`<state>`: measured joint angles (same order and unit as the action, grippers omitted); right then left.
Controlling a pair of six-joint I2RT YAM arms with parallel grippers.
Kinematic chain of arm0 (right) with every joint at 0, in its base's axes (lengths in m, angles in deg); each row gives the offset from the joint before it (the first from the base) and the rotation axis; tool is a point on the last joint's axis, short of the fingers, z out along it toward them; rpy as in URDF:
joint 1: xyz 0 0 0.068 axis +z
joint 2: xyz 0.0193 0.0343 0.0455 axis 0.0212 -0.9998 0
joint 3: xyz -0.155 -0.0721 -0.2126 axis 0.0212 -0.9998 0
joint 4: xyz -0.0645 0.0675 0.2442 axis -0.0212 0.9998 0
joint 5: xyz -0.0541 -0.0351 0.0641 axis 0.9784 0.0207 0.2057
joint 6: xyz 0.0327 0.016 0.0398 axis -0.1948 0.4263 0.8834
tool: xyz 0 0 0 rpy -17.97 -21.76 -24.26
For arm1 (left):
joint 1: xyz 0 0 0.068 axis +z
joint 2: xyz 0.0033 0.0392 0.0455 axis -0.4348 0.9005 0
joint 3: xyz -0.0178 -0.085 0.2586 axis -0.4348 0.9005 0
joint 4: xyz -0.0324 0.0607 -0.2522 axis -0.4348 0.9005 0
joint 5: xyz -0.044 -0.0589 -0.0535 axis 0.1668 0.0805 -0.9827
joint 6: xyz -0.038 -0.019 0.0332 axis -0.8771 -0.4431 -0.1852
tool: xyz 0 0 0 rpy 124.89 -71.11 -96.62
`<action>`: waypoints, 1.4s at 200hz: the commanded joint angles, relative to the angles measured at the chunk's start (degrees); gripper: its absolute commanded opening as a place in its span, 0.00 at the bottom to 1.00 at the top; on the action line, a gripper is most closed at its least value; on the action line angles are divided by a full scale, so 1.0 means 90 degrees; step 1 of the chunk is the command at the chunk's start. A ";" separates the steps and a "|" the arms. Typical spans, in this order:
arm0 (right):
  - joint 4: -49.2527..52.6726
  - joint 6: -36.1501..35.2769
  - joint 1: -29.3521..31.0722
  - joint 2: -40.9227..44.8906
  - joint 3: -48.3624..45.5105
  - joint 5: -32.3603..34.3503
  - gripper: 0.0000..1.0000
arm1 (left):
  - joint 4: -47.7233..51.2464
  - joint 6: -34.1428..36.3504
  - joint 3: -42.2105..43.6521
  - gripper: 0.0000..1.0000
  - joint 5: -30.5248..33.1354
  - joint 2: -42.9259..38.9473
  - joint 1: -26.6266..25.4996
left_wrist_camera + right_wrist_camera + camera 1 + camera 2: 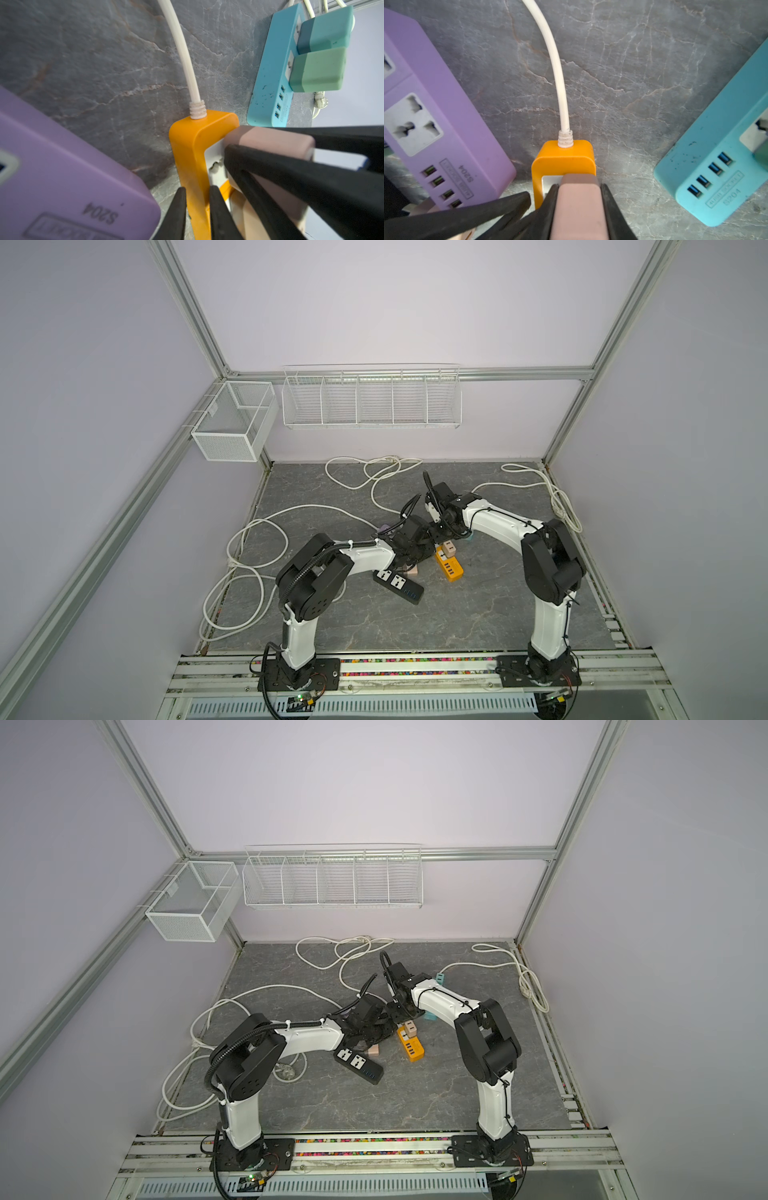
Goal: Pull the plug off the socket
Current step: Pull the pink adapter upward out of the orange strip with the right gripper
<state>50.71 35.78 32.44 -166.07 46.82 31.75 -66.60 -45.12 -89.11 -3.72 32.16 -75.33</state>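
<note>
An orange socket strip (193, 149) (562, 160) with a white cable lies mid-table, seen in both top views (451, 568) (411, 1048). A pale pink plug (579, 203) (270, 141) sits in its white outlet. My right gripper (579, 187) is shut on the plug, one black finger on each side. My left gripper (197, 191) is shut on the orange strip's side wall, just beside the plug. In a top view both wrists meet over the strip and hide the jaws; the pink plug that (449, 548) shows there is a second one on the strip.
A purple strip (436, 124) lies close on one side of the orange one. A teal strip (270, 83) carrying two green plugs (318, 70) lies on the other. A black strip (399, 581) and another pink plug (411, 571) lie nearer the front. White cables (257, 547) loop around.
</note>
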 commanded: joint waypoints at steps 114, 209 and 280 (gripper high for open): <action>0.0078 0.0036 0.0112 0.0423 0.0273 0.0043 0.17 | 0.0720 -0.0207 0.0351 0.21 0.0252 0.0124 -0.0033; -0.0431 0.0223 -0.0253 0.1981 -0.0650 -0.0402 0.17 | 0.0966 0.0212 -0.0114 0.27 0.0178 -0.0484 -0.0030; -0.0894 0.1038 -0.0409 0.2907 -0.1376 -0.1287 0.18 | 0.1171 0.0644 0.0075 0.33 0.0236 -0.1397 -0.0010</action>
<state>45.51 40.87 28.87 -144.45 37.42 24.01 -57.77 -41.58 -89.19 -2.83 22.96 -75.55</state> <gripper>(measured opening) 0.306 0.324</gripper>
